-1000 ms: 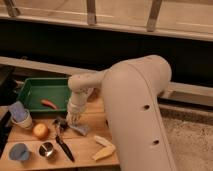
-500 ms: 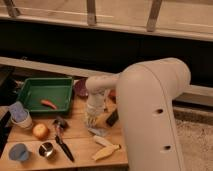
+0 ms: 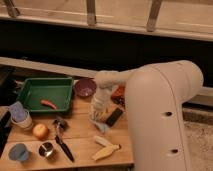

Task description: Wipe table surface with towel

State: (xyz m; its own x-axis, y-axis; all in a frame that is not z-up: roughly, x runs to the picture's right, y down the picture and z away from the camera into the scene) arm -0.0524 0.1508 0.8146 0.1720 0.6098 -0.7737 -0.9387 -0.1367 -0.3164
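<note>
The robot's big white arm (image 3: pixel 160 115) fills the right half of the view and bends left over the wooden desk (image 3: pixel 80 137). Its hand (image 3: pixel 98 116) points down near the desk's middle, just right of centre, and its lower end is right at a pale, crumpled towel (image 3: pixel 101 126). Whether the hand grips the towel or only presses it cannot be told, nor just how the hand stands. A dark flat block (image 3: pixel 114 117) lies just beside the hand on its right, tilted, and a reddish thing (image 3: pixel 118 93) shows behind it, partly hidden by the arm. At the back left of the desk sits a green tray (image 3: pixel 30 88) with an orange carrot (image 3: pixel 48 104) lying in it. A purple bowl (image 3: pixel 85 87) stands just right of the tray. On the left edge is a light blue cup (image 3: pixel 20 114), with an orange fruit (image 3: pixel 40 131) in front of it. Near the front left corner stand a blue cup (image 3: pixel 18 152) and a small metal cup (image 3: pixel 47 149). A dark-handled tool (image 3: pixel 62 137) lies between the fruit and the towel. A yellowish banana (image 3: pixel 105 150) lies near the front edge, apart from the towel.
</note>
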